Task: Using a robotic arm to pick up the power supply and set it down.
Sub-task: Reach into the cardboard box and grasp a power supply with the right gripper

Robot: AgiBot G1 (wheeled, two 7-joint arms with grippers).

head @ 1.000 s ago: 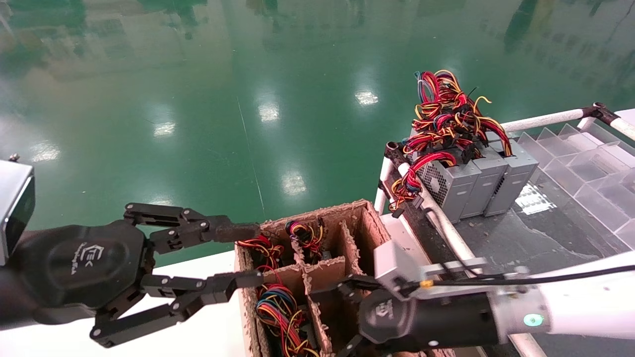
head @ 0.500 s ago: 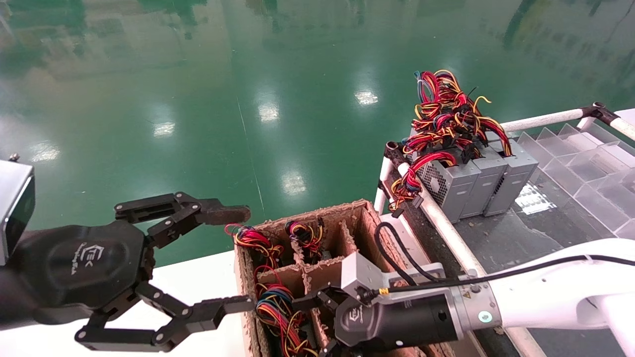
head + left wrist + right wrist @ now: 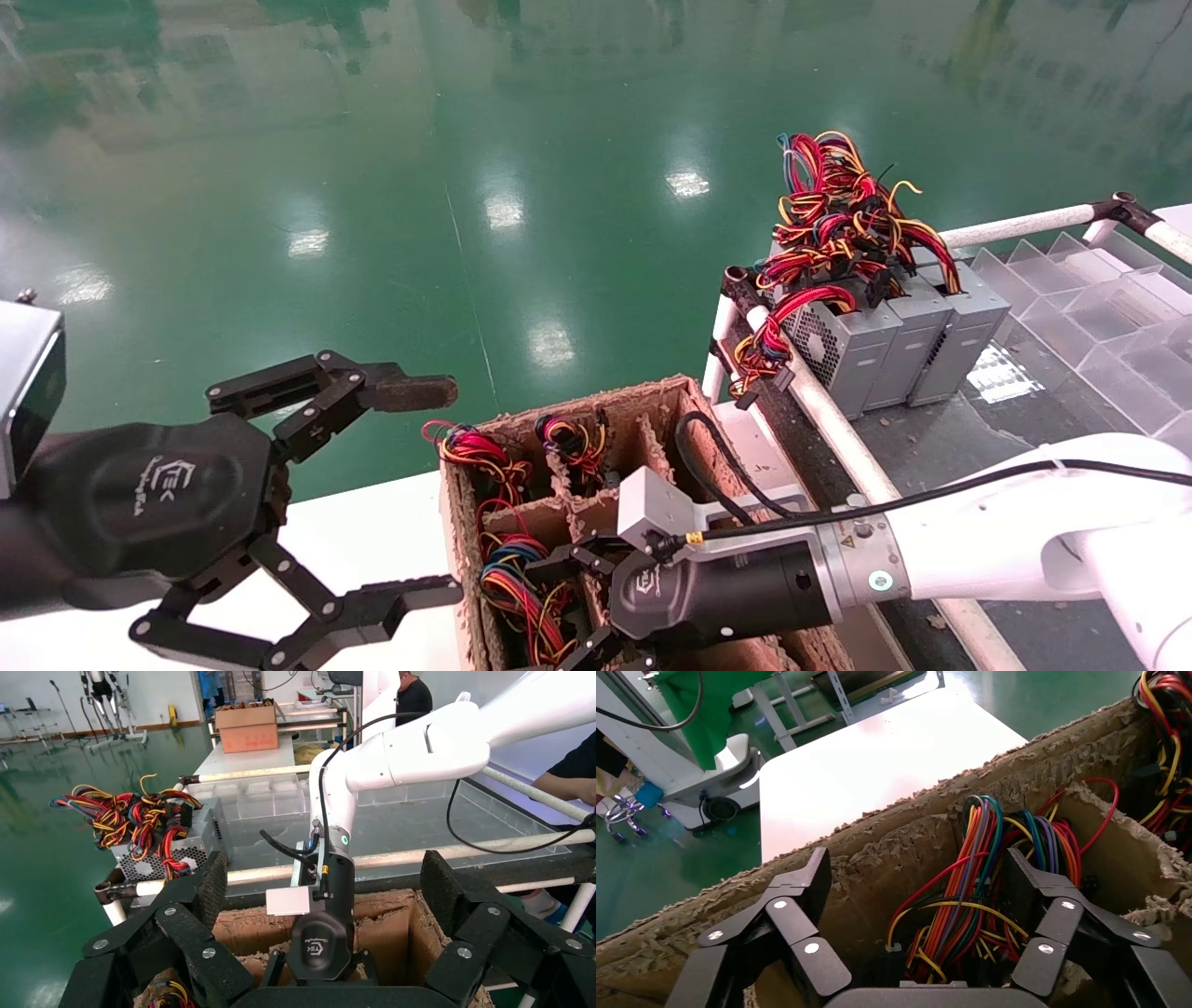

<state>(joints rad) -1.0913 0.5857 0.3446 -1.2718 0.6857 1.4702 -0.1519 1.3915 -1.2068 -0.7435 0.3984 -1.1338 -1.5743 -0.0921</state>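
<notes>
The robotic arm, white with a black wrist [image 3: 736,592], reaches low over the divided cardboard box [image 3: 684,410]. Its right gripper [image 3: 563,610] is open and straddles a compartment holding a bundle of red, yellow, orange and blue-purple wires [image 3: 517,582]. In the right wrist view the fingers of the right gripper [image 3: 919,881] stand either side of those wires [image 3: 979,903], holding nothing. That power supply's metal body is hidden down in the compartment. My left gripper [image 3: 419,492] hangs wide open just left of the box, empty.
Three grey power supplies [image 3: 889,345] with tangled wires [image 3: 838,214] stand on the dark shelf at the right, behind a white rail [image 3: 838,419]. Clear plastic bins [image 3: 1099,317] lie beyond. Other box cells hold wire bundles [image 3: 573,438]. A white tabletop [image 3: 372,522] lies left of the box.
The right arm has swung left and down, bringing its gripper over the wire-filled compartment. The left gripper has opened wider and drawn back slightly from the box edge.
</notes>
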